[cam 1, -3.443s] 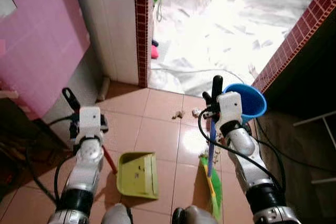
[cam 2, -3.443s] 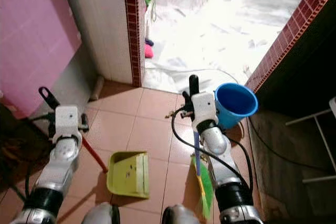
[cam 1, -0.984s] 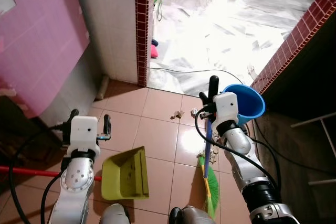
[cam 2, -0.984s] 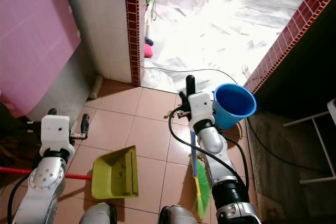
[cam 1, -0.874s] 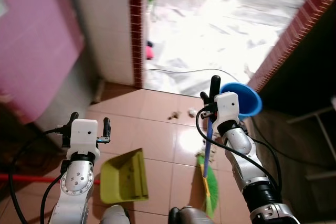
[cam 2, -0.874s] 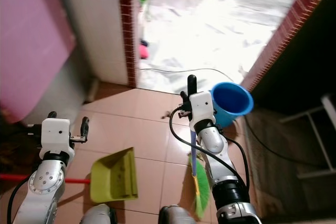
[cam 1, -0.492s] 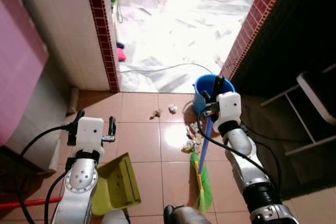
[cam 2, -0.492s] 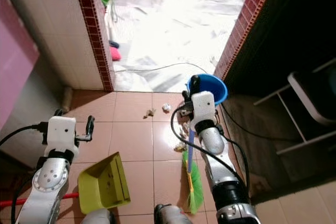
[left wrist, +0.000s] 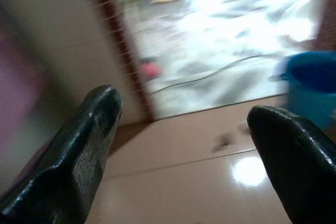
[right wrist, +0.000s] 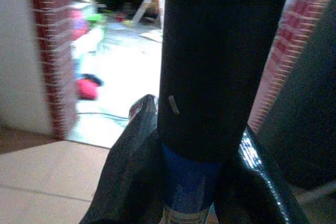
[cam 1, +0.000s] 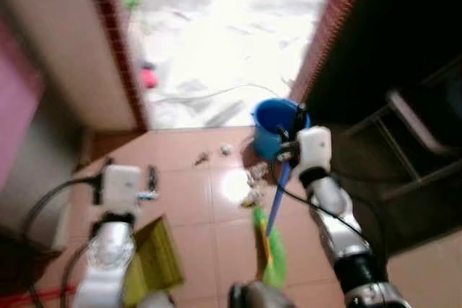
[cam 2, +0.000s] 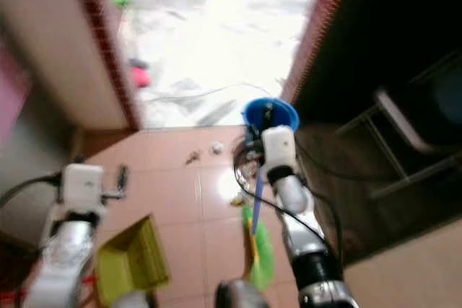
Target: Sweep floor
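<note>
My right gripper (cam 1: pixel 291 128) is shut on the broom handle (cam 1: pixel 277 198), which is black at the top and blue below. The broom's green bristles (cam 1: pixel 268 252) rest on the tiled floor in front of my feet. In the right wrist view the handle (right wrist: pixel 202 98) stands between the two fingers (right wrist: pixel 131 171). A small pile of litter (cam 1: pixel 254 181) lies just beyond the bristles, with more scraps (cam 1: pixel 202 157) further left. My left gripper (cam 1: pixel 128 169) is open with nothing between its fingers (left wrist: pixel 86 140). Below that arm sits a yellow-green dustpan (cam 1: pixel 153 267) with a red handle (cam 1: pixel 36 296).
A blue bucket (cam 1: pixel 273 125) stands by the red brick wall edge (cam 1: pixel 333 12), close behind the right gripper. A tiled wall with a brick-red corner (cam 1: pixel 108 27) is at the left. A cable (cam 1: pixel 209 94) crosses the bright floor beyond the doorway. Pale furniture legs (cam 1: pixel 411 142) are at the right.
The whole picture has swung to the left and gone blurred, so the camera has moved. Both arms have moved; the broom stays in the right gripper.
</note>
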`<state>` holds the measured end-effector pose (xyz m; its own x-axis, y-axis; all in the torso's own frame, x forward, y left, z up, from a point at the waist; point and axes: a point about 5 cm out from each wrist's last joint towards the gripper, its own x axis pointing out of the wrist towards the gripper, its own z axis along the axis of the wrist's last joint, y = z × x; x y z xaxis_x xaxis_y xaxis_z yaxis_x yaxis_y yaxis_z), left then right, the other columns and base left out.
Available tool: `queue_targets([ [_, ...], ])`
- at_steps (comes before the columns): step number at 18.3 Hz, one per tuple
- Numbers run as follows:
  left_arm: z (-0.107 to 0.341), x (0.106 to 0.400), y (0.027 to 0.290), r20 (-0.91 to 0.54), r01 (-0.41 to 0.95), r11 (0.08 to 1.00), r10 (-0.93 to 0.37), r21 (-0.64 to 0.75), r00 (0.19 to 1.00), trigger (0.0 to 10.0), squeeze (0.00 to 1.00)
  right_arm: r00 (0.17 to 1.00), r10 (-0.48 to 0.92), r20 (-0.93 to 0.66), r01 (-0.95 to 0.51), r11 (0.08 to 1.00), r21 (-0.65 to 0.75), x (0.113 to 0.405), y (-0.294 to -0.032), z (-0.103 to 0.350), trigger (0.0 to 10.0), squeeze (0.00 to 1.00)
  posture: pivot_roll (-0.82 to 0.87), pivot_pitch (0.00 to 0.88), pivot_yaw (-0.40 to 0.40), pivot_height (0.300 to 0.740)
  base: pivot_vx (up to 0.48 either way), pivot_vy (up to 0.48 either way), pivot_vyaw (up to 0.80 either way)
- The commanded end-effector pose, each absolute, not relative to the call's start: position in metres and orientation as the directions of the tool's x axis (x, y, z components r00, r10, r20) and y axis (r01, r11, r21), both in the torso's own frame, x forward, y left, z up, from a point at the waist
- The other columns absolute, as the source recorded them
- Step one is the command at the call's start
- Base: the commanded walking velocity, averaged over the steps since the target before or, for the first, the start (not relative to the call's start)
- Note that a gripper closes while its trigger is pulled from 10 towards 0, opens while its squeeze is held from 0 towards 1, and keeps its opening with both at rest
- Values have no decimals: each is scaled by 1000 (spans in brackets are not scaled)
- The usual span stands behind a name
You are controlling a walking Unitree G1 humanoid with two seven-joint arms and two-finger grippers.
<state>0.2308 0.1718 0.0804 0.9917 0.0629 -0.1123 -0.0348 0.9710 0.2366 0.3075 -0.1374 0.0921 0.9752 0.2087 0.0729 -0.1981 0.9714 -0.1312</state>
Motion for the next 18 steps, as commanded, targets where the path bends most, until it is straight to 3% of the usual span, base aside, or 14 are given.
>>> queue_targets([
  [1,83,232,175,-105,-33,967,61,253,993,10000,0,980,191,59,-177,966,-186,307,-147,92,10000,0,31,56,-51,740,0,-292,-800],
  [8,83,240,177,-102,-43,970,69,240,992,10000,0,980,189,67,-174,966,-191,310,-148,94,10000,0,22,37,-50,740,0,-41,-751],
  [18,85,256,191,-106,-112,975,135,194,985,10000,0,981,182,73,-166,969,-183,313,-148,96,10000,0,18,28,-49,740,0,0,-80],
])
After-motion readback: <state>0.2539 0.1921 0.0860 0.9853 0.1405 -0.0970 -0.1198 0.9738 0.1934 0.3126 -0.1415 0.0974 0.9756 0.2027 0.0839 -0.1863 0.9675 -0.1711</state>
